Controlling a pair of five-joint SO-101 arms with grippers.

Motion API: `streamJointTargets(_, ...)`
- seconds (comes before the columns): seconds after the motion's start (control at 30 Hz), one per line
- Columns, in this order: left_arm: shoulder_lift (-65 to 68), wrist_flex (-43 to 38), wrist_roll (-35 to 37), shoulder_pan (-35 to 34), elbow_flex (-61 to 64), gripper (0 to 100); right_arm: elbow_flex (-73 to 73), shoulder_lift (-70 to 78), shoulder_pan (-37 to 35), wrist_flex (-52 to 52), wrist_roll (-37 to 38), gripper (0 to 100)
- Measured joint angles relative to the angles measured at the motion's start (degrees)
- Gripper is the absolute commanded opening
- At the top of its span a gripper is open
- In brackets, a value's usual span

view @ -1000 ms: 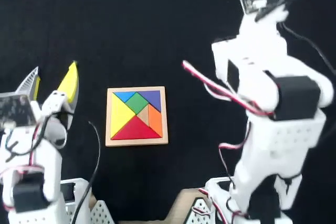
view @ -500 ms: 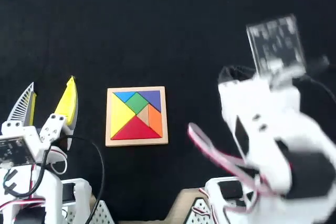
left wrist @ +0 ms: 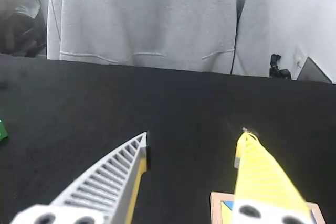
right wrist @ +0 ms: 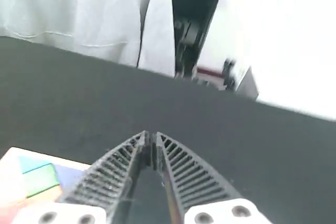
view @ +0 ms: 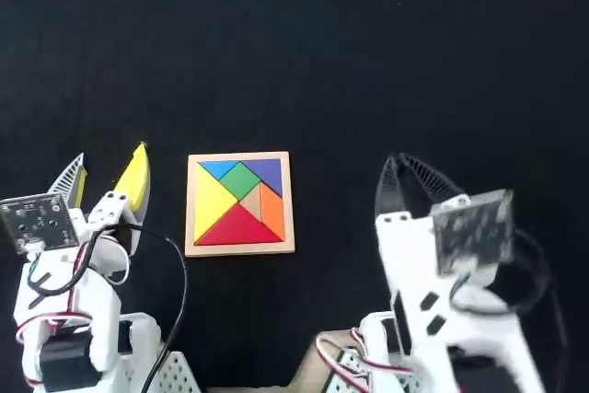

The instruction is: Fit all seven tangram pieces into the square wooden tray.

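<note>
The square wooden tray [view: 240,249] lies in the middle of the black table, filled edge to edge with coloured tangram pieces [view: 241,202]: blue, green, purple, yellow, orange, tan and red. My left gripper [view: 106,167] hovers well above the table to the tray's left, open, with nothing between its grey and yellow fingers. In the left wrist view my left gripper [left wrist: 195,136] points over bare table, a tray corner [left wrist: 216,199] just beside the yellow finger. My right gripper [view: 395,169] sits to the tray's right, shut and empty. The right wrist view shows my right gripper [right wrist: 151,136] shut, with the tray [right wrist: 7,157] off to one side.
Both arm bases stand at the near edge of the table [view: 368,71]. A grey cloth [left wrist: 152,19] hangs behind the far edge. A small green object [left wrist: 2,129] lies at the border of the left wrist view.
The right arm has moved a little and turned, its gripper still high above the table. The left arm shifted slightly. The tray and pieces have not moved.
</note>
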Motion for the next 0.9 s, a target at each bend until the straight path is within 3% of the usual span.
streamJointTargets(0.13,0.09,0.00,0.00,0.00,1.49,28,9.05,-9.85,-0.18,-2.02,3.34,1.5)
streamJointTargets(0.4,0.18,-2.37,0.00,0.00,9.05,28,19.69,-10.20,0.09,-2.37,4.48,1.5)
streamJointTargets(0.63,0.09,-7.65,0.00,0.44,16.35,28,23.47,-10.20,10.02,-3.60,-3.69,1.5)
streamJointTargets(0.9,0.35,-7.74,0.00,4.04,25.23,27,38.51,-10.20,8.70,-7.91,-4.40,1.5)
